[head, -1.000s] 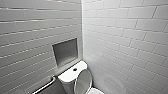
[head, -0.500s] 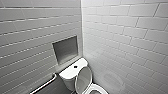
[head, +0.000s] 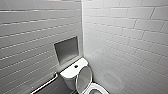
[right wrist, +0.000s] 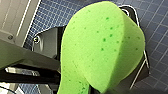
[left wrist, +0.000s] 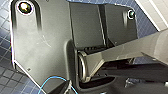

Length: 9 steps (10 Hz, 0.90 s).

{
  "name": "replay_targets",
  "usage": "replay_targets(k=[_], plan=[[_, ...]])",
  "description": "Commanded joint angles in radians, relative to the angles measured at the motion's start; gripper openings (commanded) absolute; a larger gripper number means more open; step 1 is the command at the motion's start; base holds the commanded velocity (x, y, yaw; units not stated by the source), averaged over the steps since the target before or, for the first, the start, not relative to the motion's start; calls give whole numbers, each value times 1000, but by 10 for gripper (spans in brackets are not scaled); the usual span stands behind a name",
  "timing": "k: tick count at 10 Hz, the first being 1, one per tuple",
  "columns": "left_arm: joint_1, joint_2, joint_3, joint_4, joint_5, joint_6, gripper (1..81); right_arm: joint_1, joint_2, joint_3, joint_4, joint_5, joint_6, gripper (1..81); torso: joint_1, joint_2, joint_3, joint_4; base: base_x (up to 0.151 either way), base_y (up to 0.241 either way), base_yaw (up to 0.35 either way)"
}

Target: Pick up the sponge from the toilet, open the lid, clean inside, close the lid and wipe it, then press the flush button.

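The white toilet point(head: 71, 73) stands in the corner of a tiled room, low in the head view. Its lid point(head: 83, 79) is raised and leans back against the tank. The dark round flush button point(head: 76, 66) sits in the middle of the tank top. Part of the bowl rim point(head: 97, 87) shows below the lid. In the right wrist view the bright green sponge point(right wrist: 105, 50) looms large and bent over, and my right gripper point(right wrist: 75, 85) is shut on its narrow end. My left gripper holds nothing that I can see.
Grey tiled walls meet in a corner just behind the tank. A square recessed niche point(head: 66, 50) sits in the left wall above the toilet. A metal grab bar point(head: 45, 85) runs along that wall beside it. Dark blue tiled floor point(left wrist: 10, 77) lies under both wrists.
The whole head picture has shifted a little, so the camera has moved. Nothing in the room has visibly changed.
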Motion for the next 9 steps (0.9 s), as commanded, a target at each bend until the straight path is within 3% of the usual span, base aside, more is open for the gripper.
replay_targets(k=[1,3,5,6,7,9], plan=[[-36,-2,-5,-21,51,-8,811,4,0,-5,-18,-36,-3,10,1,-3,0,0,0,0,0],[-34,1,-75,-184,52,-19,811,7,7,-8,-15,-38,-3,10,-8,16,6,0,0,0,0],[-30,0,-93,-217,63,42,811,15,7,-8,-15,-44,4,10,-9,14,6,0,0,0,0],[-28,13,-99,-249,71,204,811,23,8,-5,-15,-74,4,10,-9,14,6,0,0,0,0],[-28,24,-121,-403,65,373,811,27,17,-9,-14,-120,6,10,-9,14,6,0,0,0,0],[-31,36,-170,-641,49,624,811,35,27,-2,-21,-193,-3,10,-9,15,6,0,0,0,0]])
